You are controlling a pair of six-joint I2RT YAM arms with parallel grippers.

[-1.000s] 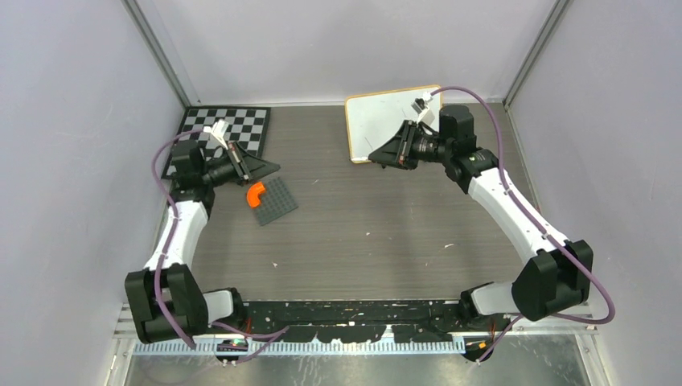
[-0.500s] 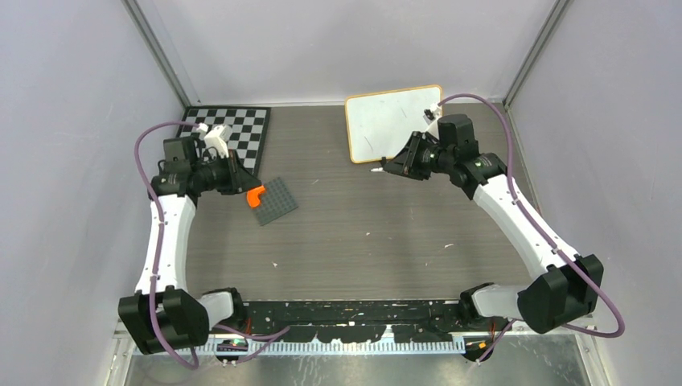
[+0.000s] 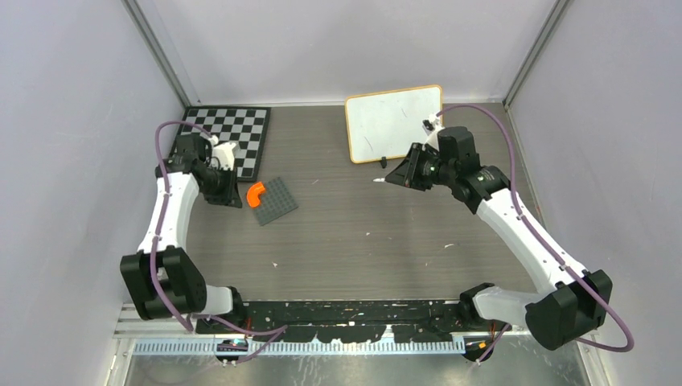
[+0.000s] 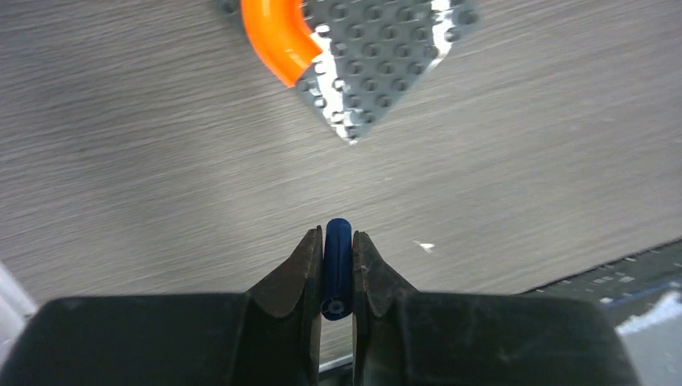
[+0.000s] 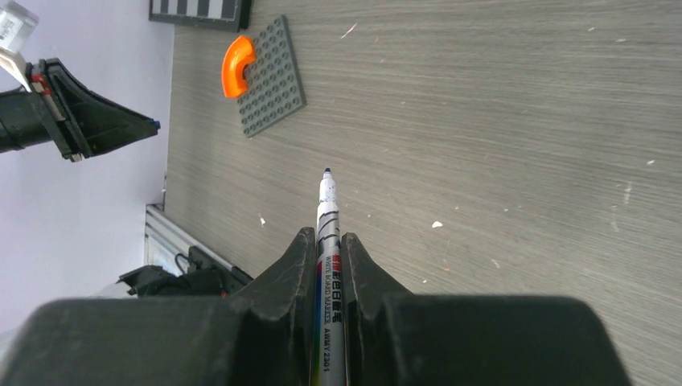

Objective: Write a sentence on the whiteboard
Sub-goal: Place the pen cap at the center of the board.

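Note:
The whiteboard (image 3: 394, 122), white with a thin orange frame, lies at the back of the table, right of centre. No sentence shows on it, only faint dark marks. My right gripper (image 3: 391, 176) hovers just past the board's near edge, shut on a white whiteboard marker (image 5: 328, 241). The marker's uncapped dark tip (image 5: 326, 172) points out over the bare wood-grain table. My left gripper (image 3: 228, 199) hangs at the left beside the grey plate, shut on a small blue marker cap (image 4: 338, 265) that stands upright between its fingers.
A grey studded plate (image 3: 274, 201) with an orange curved piece (image 3: 255, 194) on its corner lies just right of the left gripper. A black-and-white checkerboard (image 3: 233, 133) sits at the back left. Pale walls close in on both sides.
My right gripper has drawn back off the whiteboard's lower corner, toward the near side, still holding the marker. My left arm has swung left and now points down beside the plate.

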